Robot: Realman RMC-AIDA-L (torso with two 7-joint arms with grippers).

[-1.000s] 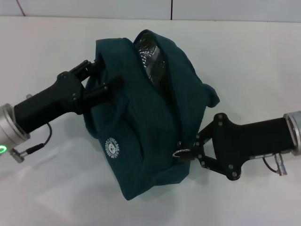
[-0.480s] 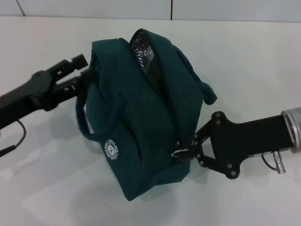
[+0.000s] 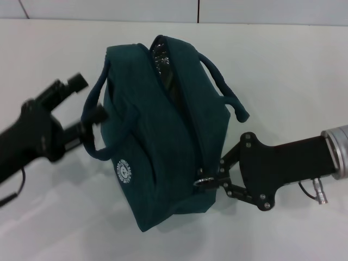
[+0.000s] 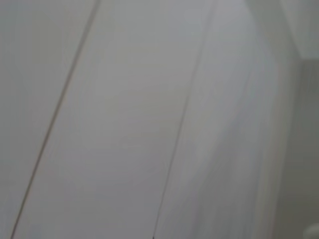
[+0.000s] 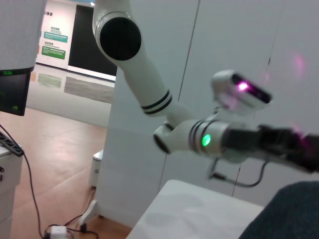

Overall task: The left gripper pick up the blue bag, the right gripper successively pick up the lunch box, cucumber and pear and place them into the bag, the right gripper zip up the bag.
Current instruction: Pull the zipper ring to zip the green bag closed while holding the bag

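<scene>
The blue bag (image 3: 163, 141) lies tilted on the white table (image 3: 293, 81), its zip partly open at the far end, where silver lining (image 3: 160, 58) shows. My left gripper (image 3: 87, 99) is open to the bag's left, its two fingers spread on either side of the near handle strap (image 3: 90, 142) without clamping it. My right gripper (image 3: 213, 182) sits at the bag's near end, shut on the metal zipper pull (image 3: 204, 182). The lunch box, cucumber and pear are out of view. A corner of the bag (image 5: 286, 214) shows in the right wrist view.
Bare white table surrounds the bag, with a wall seam at the back. The right wrist view shows my left arm (image 5: 209, 139) over the table edge (image 5: 164, 209) and the room floor beyond. Only a blurred wall fills the left wrist view.
My left gripper drew back from the bag's side to the left, still open. The bag settled and its opening narrowed. The right gripper kept the zipper pull, shifting slightly left.
</scene>
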